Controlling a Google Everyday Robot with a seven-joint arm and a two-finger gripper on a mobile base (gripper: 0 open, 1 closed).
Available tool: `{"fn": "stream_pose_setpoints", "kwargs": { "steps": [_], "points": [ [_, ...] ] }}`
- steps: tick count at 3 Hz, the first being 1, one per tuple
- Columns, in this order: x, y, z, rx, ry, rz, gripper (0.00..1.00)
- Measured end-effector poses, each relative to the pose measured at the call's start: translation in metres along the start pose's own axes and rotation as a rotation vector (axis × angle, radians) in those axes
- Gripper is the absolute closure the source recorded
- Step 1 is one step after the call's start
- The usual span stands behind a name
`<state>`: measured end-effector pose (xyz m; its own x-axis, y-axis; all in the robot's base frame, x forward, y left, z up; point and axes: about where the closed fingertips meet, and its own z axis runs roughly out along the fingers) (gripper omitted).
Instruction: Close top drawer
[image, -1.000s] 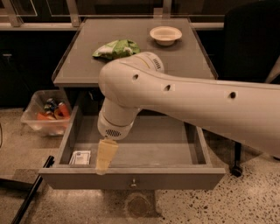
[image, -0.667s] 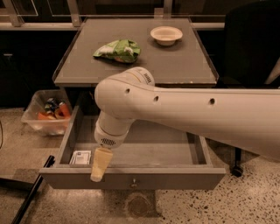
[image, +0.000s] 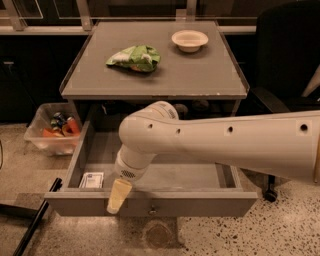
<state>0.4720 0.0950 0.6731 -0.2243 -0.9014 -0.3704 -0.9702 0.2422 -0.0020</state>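
Observation:
The top drawer (image: 75, 202) is a wide, shallow grey drawer pulled fully out from under the grey table. Its flat front panel faces me with a small metal knob (image: 152, 211) at the centre. A small white box (image: 92, 180) lies in its front left corner. My white arm reaches in from the right, across the drawer. My gripper (image: 118, 197) shows as a pale yellow tip pointing down, over the left part of the front panel's top edge, left of the knob.
On the table top (image: 200, 70) lie a green snack bag (image: 135, 57) and a white bowl (image: 189, 40). A clear bin (image: 37, 131) with cans stands on the floor at left. A black chair (image: 285, 75) is at right. A dark pole (image: 32, 225) lies at the front left.
My arm and gripper have moved down, over the drawer's front panel's top edge. The drawer stands as far out as before.

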Motion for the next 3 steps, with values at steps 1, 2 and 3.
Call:
{"fn": "stream_pose_setpoints", "kwargs": {
  "steps": [1,2,3],
  "points": [
    [0.008,-0.010,0.019,-0.003,-0.051,0.026,0.00],
    [0.011,-0.027,0.030,0.008,-0.081,0.033,0.00],
    [0.007,-0.050,0.030,0.034,-0.097,0.030,0.19]
  ]
}}
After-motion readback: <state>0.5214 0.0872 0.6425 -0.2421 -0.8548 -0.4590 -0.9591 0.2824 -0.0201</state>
